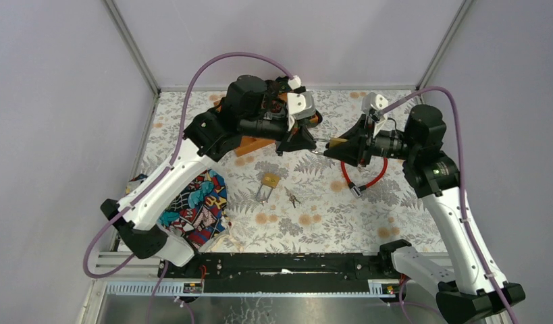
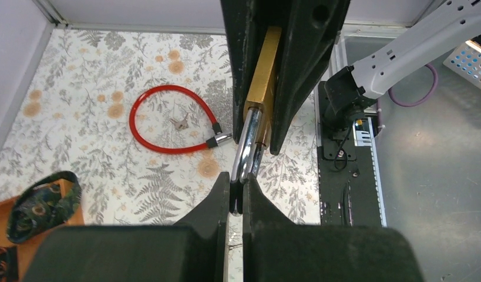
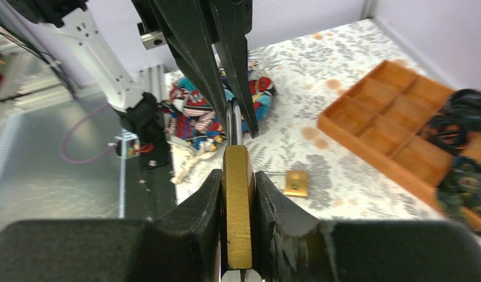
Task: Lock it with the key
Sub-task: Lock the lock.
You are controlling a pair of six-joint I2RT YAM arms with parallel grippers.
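Observation:
A brass padlock [image 3: 238,200] is held off the table between both grippers. My right gripper [image 3: 238,176] is shut on its brass body [image 2: 262,70]. My left gripper [image 2: 237,187] is shut on the tip of its silver shackle [image 2: 248,147], facing the right one head-on. In the top view the two grippers meet at the lock [image 1: 337,142] over the back middle of the table. A small bunch of keys [image 1: 292,197] lies on the table in front, apart from both grippers. A pale rounded part shows under the lock's bottom in the right wrist view; I cannot tell what it is.
A second small brass padlock [image 1: 268,181] lies beside the keys. A red cable lock [image 1: 363,177] lies under the right arm. A wooden compartment tray [image 3: 396,123] with dark fabric rings sits at the back. A colourful cloth [image 1: 196,206] lies by the left arm's base.

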